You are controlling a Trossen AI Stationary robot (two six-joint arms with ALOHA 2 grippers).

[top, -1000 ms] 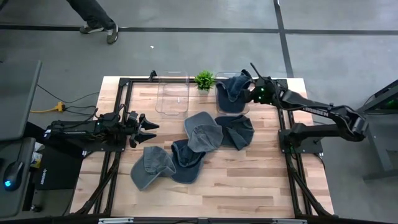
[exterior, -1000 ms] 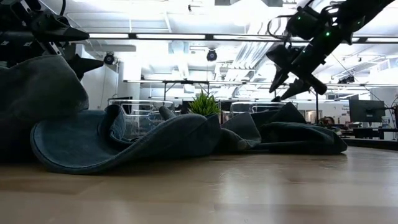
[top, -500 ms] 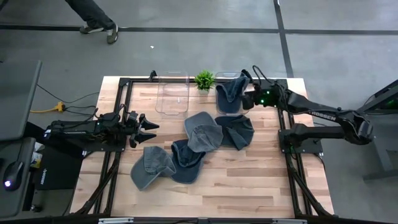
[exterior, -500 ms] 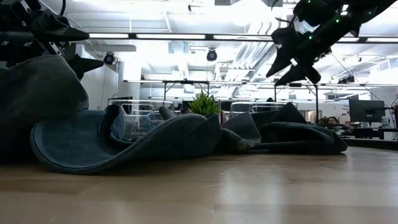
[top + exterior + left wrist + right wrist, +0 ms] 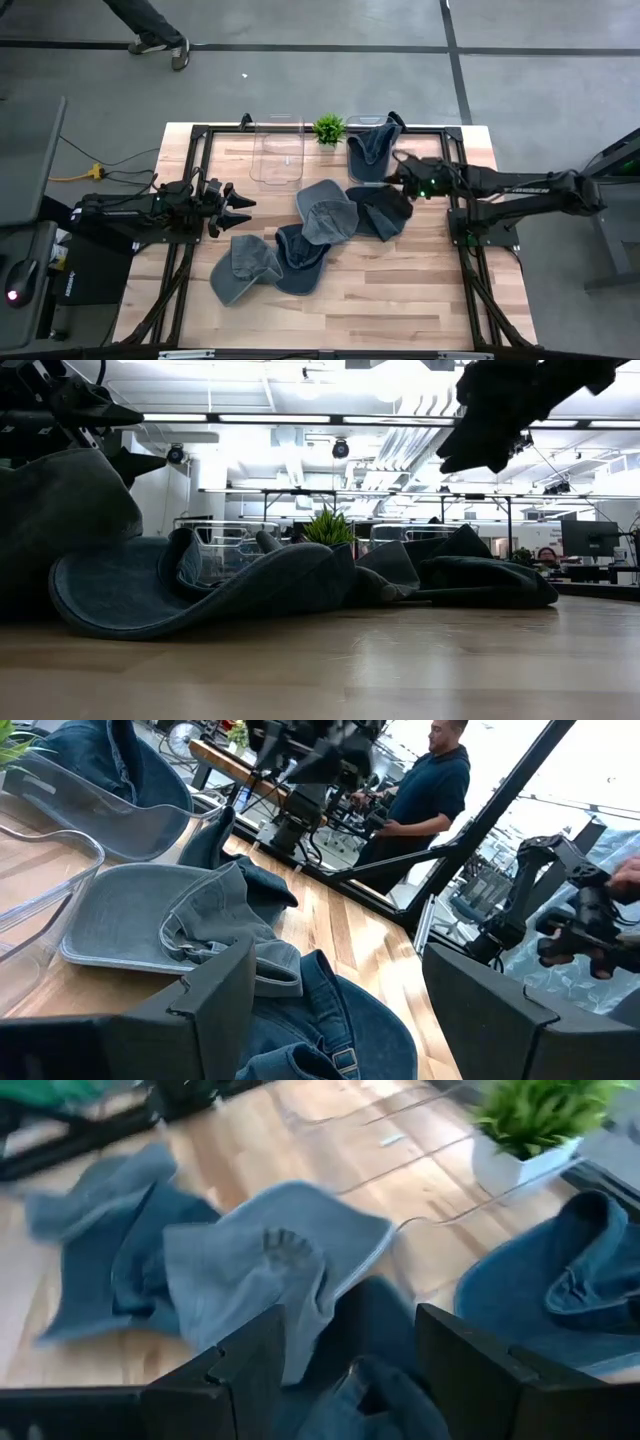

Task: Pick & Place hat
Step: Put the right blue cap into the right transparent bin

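Four hats on tabletop: loose cluster at centre of the tabletop point(image 5: 400, 290), overlapping so each shields part of the next; pale grey hat point(image 5: 325, 210) lies uppermost, dark hat point(image 5: 385, 212) at its 3 o'clock, a second dark hat point(image 5: 298, 262) at its 6 o'clock, a grey-blue hat point(image 5: 243, 270) at 7 o'clock.
One hat stowed: denim hat point(image 5: 374, 152) sits in the right clear bin point(image 5: 352, 170) at the tabletop's 12 o'clock edge, back draped over the far rim; judged already placed.
Empty bin: left clear bin point(image 5: 278, 152) at 11 o'clock holds nothing visible; a small potted plant point(image 5: 329, 128) stands between the two bins.
Right end effector point(image 5: 397, 178): released, fingers spread, nothing between them; it hangs just above the dark hat, at 6 o'clock of the filled bin. Wrist view looks down past both fingers point(image 5: 240, 1370) onto the pale grey hat and dark fabric, consistent with lining up a next pick.
Left end effector point(image 5: 240, 203): released, part open, empty, parked at the tabletop's 9 o'clock edge, pointing toward the cluster; judged waiting.
Step in hand: approach to the next hat, most likely the dark one beneath the right arm.
Risk: overlapping brims may drag a neighbouring hat along.
Surroundings: a person point(image 5: 425, 780) stands beyond the tabletop.
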